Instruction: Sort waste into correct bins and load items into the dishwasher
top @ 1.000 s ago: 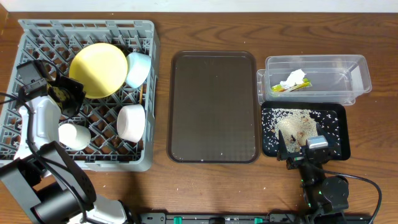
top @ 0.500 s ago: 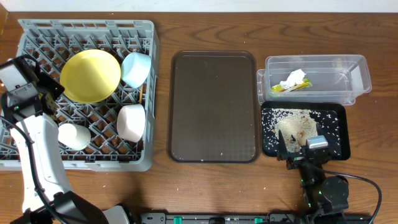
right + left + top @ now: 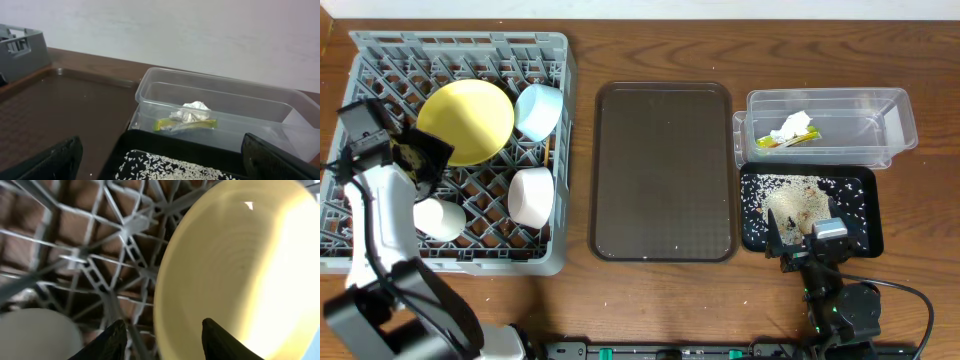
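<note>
The grey dish rack at the left holds the pale yellow plate, leaning, the light blue bowl, the white bowl and the small white cup. My left gripper is open at the plate's lower left edge. In the left wrist view its fingers straddle the plate's rim, with the cup to the left. My right gripper is open and empty at the black tray's front edge. The tray holds rice scraps. The clear tub holds the wrapper and paper. The chopsticks are out of view.
The dark brown serving tray lies between the rack and the bins. In the right wrist view the open fingers frame the tub, the rice and the brown tray.
The plate shifted a little left in the rack. My left gripper swung out to the rack's left side, then came back to the plate's lower left edge. The right arm has not moved.
</note>
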Action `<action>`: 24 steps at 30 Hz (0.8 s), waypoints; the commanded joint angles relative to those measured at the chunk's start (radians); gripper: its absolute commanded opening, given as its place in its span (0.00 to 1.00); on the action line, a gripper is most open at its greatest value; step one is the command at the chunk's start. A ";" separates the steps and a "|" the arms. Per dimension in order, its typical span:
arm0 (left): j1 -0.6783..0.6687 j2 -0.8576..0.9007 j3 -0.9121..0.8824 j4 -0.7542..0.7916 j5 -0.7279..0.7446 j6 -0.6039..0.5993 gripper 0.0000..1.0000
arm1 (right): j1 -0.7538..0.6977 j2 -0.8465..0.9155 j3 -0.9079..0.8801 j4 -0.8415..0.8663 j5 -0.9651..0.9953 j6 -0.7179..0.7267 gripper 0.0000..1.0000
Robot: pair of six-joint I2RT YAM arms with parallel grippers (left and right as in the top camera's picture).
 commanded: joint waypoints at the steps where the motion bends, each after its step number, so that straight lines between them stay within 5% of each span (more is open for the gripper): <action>1: -0.001 0.075 -0.002 0.052 0.097 -0.092 0.50 | -0.010 -0.005 -0.003 -0.001 -0.003 0.011 0.99; 14: -0.002 0.196 -0.002 0.153 0.116 -0.140 0.42 | -0.010 -0.005 -0.003 -0.001 -0.003 0.011 0.99; 19: -0.002 0.196 -0.002 0.167 0.113 -0.140 0.09 | -0.010 -0.005 -0.003 -0.001 -0.003 0.011 0.99; 24: -0.002 0.195 -0.002 0.164 0.148 -0.140 0.08 | -0.010 -0.005 -0.003 -0.001 -0.003 0.011 0.99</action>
